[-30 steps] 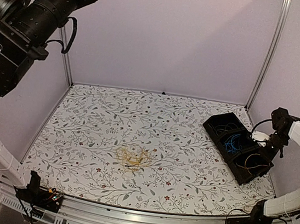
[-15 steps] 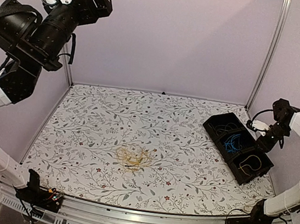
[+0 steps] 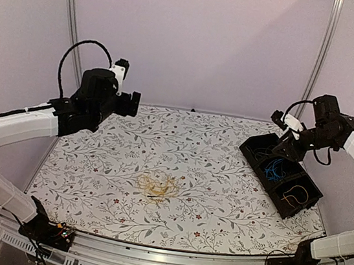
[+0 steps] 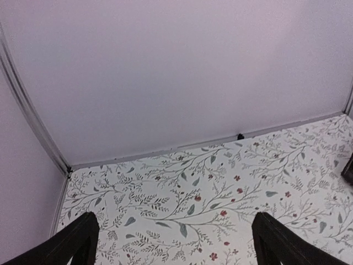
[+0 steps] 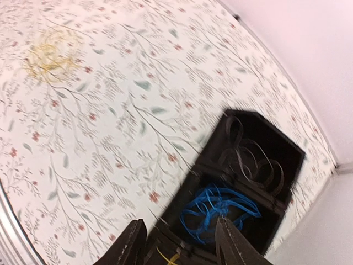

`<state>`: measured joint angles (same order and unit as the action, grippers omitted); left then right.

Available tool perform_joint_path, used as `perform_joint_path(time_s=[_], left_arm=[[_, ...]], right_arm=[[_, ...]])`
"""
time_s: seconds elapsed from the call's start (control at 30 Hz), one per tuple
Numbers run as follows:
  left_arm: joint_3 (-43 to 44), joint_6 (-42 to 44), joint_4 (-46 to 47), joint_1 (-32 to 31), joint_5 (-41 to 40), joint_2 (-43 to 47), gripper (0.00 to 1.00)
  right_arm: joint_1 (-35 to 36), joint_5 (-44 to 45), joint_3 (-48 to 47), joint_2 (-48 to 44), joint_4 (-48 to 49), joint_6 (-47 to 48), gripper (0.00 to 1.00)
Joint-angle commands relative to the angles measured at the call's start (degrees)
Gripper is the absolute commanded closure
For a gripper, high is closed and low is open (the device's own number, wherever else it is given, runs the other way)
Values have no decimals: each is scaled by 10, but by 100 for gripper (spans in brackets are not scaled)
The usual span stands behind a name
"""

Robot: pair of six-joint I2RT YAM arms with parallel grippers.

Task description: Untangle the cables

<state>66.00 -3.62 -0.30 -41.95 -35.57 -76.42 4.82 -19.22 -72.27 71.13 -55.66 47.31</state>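
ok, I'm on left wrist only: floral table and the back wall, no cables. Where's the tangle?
Observer: The yellow tangle lies on the table near the middle front, below your frame. Nothing is touching it.
Operator: Anything sorted yet?
Observer: The black tray at the right side has blue cables in its middle compartment and a yellow cable in the near one.
Operator: And the right arm?
Observer: The right gripper hangs over the tray, jaws apart, nothing in them.
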Motion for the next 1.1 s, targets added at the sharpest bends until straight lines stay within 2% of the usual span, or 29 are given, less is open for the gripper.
perform_joint_path(time_s=[0.0,0.03,0.1,0.13,0.17,0.23,0.3,0.33,0.47,0.5,0.53,0.63,0.77,0.9,1.07], left_arm=[[-68,-109,-34,100,18,-15,0],[-78,-144,-40,114,43,-13,0],[-119,-118,20,147,188,4,1],[-134,-116,35,163,233,3,6],[-139,-120,23,180,283,-2,15],[-115,-105,-36,208,428,-31,44],[-72,-102,-113,194,505,-67,58],[-65,-102,-133,188,524,-75,59],[-104,-112,-152,158,571,-77,57],[-117,-118,-150,150,581,-80,50],[-126,-122,-153,138,585,-84,47],[-143,-129,-168,94,572,-101,46],[-145,-134,-194,47,548,-130,48],[-141,-139,-212,26,509,-160,50],[-131,-135,-226,21,497,-184,62]], right_arm=[[140,-115,22,28,122,-91,53],[168,-120,21,52,146,-109,54],[228,-120,6,92,179,-130,54],[262,-114,-5,126,195,-137,55],[283,-110,-21,155,204,-150,56],[317,-107,-63,218,202,-156,57],[344,-100,-106,272,188,-154,58],[356,-98,-126,293,181,-151,58],[387,-87,-161,357,160,-148,59],[391,-83,-154,356,162,-145,59],[391,-80,-141,349,169,-144,59],[391,-77,-89,308,186,-142,58],[392,-53,-39,272,204,-130,57],[392,-53,-40,266,199,-127,57],[391,-71,-28,255,201,-126,56]])
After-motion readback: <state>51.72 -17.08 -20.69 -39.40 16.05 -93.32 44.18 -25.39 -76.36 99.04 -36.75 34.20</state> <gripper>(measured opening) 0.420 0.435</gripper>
